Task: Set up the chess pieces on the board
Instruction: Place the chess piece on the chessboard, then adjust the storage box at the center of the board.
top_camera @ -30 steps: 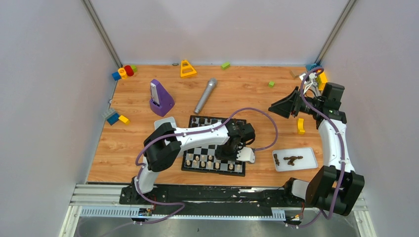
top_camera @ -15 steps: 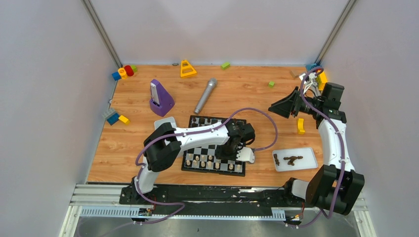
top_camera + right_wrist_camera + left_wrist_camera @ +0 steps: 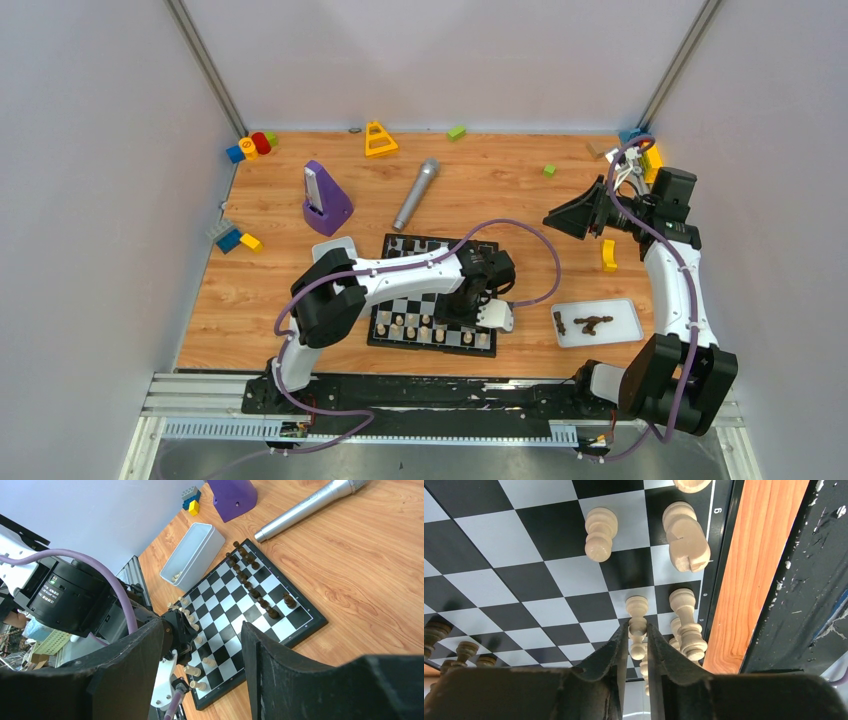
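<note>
Well, from above, I am holding my left arm [image 3: 400,268] stretched across the chessboard [image 3: 432,283]. My left gripper [image 3: 478,308] is hanging over the middle of its near side, among the light pieces [image 3: 420,325]. My right gripper [image 3: 577,218] is hovering high and well off the board, beyond the tray [image 3: 628,322] that is holding dark pieces [image 3: 590,323] on the wooden table [image 3: 500,180].

Down my left wrist, the left gripper [image 3: 637,626] is gripping a light pawn [image 3: 636,604]. The two fingers [image 3: 616,645] are sitting nearly together, pressing on either side of its stem. The pawn is sitting over a white square one row in from the board's border; whether its base is touching I cannot tell. Other light pieces are standing just beside it. On the black border a small letter is showing that reads like "g", and a second one is too small to read.

Along my right wrist, the right gripper [image 3: 202,625] is gaping wide with nothing between its jaws. A white label [image 3: 50,594] on my left arm's black housing is showing print too fine to read.
</note>
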`<state>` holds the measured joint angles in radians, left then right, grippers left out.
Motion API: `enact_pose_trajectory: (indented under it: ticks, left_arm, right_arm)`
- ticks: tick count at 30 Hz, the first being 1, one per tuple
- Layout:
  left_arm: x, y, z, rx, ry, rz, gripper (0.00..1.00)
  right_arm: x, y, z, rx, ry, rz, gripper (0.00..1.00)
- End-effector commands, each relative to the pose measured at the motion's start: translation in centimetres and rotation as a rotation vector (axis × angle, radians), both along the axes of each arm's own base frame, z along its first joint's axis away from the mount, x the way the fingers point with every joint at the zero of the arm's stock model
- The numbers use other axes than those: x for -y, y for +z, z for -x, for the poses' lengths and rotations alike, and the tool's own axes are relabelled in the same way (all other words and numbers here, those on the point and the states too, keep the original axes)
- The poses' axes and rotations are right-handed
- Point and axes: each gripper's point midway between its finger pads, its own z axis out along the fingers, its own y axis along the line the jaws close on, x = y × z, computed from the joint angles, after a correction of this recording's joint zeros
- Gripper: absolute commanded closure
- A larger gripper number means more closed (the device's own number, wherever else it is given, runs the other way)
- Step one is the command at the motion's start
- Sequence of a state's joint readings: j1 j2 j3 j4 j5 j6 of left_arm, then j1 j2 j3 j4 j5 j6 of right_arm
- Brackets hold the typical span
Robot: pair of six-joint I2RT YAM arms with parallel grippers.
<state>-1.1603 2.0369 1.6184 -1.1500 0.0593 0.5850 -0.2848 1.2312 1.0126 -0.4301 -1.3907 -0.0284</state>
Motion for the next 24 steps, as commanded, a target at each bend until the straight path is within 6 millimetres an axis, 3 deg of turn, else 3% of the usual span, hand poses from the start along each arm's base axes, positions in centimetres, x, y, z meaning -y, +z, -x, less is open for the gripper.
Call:
enact_pose_trajectory:
  ticks: [1, 8, 13, 16, 18, 21, 24]
  left_arm:
    - [0.8, 1.3, 0.1, 0.012, -0.013, 0.043, 0.70]
    - [1.8, 2.6, -0.9, 0.064, 0.003, 0.098, 0.61]
    - [1.2, 4.5, -2.1, 0.097, 0.033, 0.137, 0.59]
    - [0.1, 5.8, -2.9, 0.112, 0.070, 0.165, 0.58]
    - [-0.9, 8.5, -3.6, 0.147, 0.100, 0.237, 0.58]
    - [-2.6, 10.7, -5.0, 0.178, 0.165, 0.312, 0.55]
    - [-5.2, 13.3, -6.4, 0.211, 0.257, 0.432, 0.46]
  right_arm:
    - [0.0, 0.3, 0.2, 0.032, 0.028, -0.008, 0.41]
    - [0.0, 0.2, 0.2, 0.029, 0.028, -0.009, 0.41]
    - [0.0, 0.2, 0.2, 0.030, 0.029, -0.009, 0.41]
    - [0.0, 0.1, 0.1, 0.029, 0.028, -0.009, 0.41]
    - [0.0, 0.1, 0.1, 0.029, 0.030, -0.009, 0.41]
    - [0.0, -0.1, 0.0, 0.023, 0.026, -0.008, 0.41]
    - [0.1, -0.3, -0.2, 0.013, 0.021, -0.007, 0.41]
